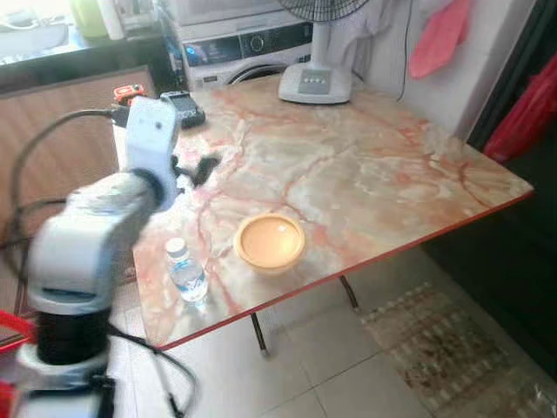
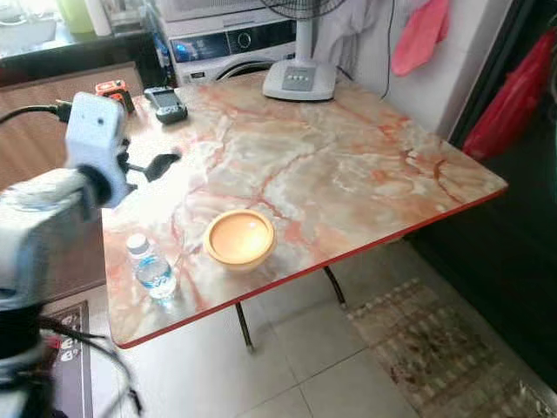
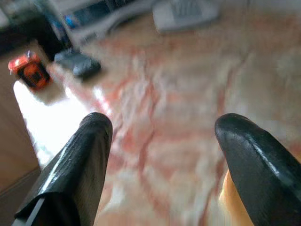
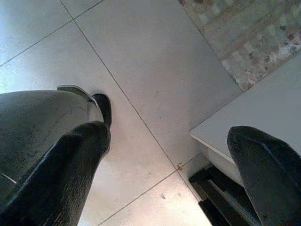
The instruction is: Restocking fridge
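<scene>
Left gripper [image 3: 160, 136] w/ 1 bottle [image 1: 186, 272], 1 bowl [image 1: 270, 242]

Daylight comes from the far left, where the window area is blown out to white. It throws a bright glare patch on the tabletop [image 2: 287, 174] near its left edge, washing out the marble pattern there. The left arm [image 1: 96, 244] is soft with motion blur in both eye views, and the bottle [image 1: 186, 272] and bowl [image 1: 270, 241] are slightly soft too. The right side of the room falls into deep shadow. The left wrist view is heavily blurred, with a white glare patch. The right wrist view is evenly lit, the floor [image 4: 141, 56] sharp, the near fingers out of focus.
</scene>
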`<state>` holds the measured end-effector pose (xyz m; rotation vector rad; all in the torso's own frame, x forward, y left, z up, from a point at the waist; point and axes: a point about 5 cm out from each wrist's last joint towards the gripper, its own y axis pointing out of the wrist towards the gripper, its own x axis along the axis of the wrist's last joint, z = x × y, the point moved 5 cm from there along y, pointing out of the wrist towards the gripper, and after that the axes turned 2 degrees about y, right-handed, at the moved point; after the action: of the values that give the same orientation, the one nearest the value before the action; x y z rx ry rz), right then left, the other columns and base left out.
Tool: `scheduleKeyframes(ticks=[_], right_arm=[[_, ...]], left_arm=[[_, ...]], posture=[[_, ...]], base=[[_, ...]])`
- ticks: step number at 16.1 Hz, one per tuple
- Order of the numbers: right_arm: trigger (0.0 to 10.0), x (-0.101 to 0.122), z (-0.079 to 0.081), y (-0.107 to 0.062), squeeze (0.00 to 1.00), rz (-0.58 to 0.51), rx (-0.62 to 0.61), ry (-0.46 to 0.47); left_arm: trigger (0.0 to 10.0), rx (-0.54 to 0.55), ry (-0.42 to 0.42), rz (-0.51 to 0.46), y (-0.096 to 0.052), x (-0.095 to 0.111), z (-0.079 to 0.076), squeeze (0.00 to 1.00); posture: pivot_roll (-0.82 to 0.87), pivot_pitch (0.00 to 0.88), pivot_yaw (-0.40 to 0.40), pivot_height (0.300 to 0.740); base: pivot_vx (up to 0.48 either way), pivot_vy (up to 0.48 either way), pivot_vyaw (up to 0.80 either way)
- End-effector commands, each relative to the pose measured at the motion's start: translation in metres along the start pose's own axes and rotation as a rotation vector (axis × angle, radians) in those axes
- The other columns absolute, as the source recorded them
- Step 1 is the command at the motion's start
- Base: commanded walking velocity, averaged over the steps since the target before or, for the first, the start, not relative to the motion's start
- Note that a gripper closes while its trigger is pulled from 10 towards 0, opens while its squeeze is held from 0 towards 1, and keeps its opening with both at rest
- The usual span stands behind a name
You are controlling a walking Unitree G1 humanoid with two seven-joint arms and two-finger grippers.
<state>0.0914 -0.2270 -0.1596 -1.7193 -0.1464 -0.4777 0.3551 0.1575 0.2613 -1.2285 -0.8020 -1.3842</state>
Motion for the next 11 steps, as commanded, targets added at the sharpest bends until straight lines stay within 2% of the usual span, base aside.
scheduleKeyframes(ticks=[1, 2, 4, 5, 7, 9, 11], right_arm=[[10.0, -0.013, 0.026, -0.002, 0.0, 0.042, 0.071, -0.018], [10.0, -0.013, 0.026, -0.002, 0.0, 0.044, 0.07, -0.019], [10.0, -0.012, 0.026, -0.002, 0.0, 0.044, 0.071, -0.02], [10.0, -0.012, 0.026, -0.002, 0.0, 0.044, 0.071, -0.019], [10.0, -0.012, 0.025, -0.002, 0.0, 0.045, 0.068, -0.023], [10.0, -0.013, 0.025, -0.002, 0.0, 0.047, 0.065, -0.023], [10.0, -0.013, 0.024, -0.002, 0.0, 0.047, 0.063, -0.019]], left_arm=[[10.0, -0.072, 0.013, 0.088, -0.004, -0.013, -0.005, 0.0], [10.0, -0.135, 0.026, 0.141, -0.008, -0.023, -0.008, 0.0], [10.0, -0.148, -0.044, 0.196, -0.006, -0.034, -0.007, 0.0], [10.0, -0.169, -0.053, 0.218, -0.007, -0.039, -0.01, 0.0], [10.0, -0.23, -0.074, 0.266, -0.008, -0.053, -0.021, 0.0], [10.0, -0.288, -0.038, 0.297, -0.011, -0.059, -0.031, 0.0], [10.0, -0.264, 0.012, 0.342, -0.012, -0.067, -0.028, 0.0]], posture=[[0.09, 0.0, 0.071, 0.74], [0.09, 0.0, 0.075, 0.74], [0.08, 0.0, 0.077, 0.74], [0.08, 0.0, 0.077, 0.74], [0.07, 0.0, 0.082, 0.74], [0.06, 0.0, 0.086, 0.74], [0.05, 0.0, 0.089, 0.74]], base=[[0.0, 0.0, 0.0], [0.0, 0.0, 0.0], [0.0, 0.0, 0.0], [0.0, 0.0, 0.0], [0.0, 0.0, 0.0], [0.0, 0.0, 0.0], [0.0, 0.0, 0.0]])
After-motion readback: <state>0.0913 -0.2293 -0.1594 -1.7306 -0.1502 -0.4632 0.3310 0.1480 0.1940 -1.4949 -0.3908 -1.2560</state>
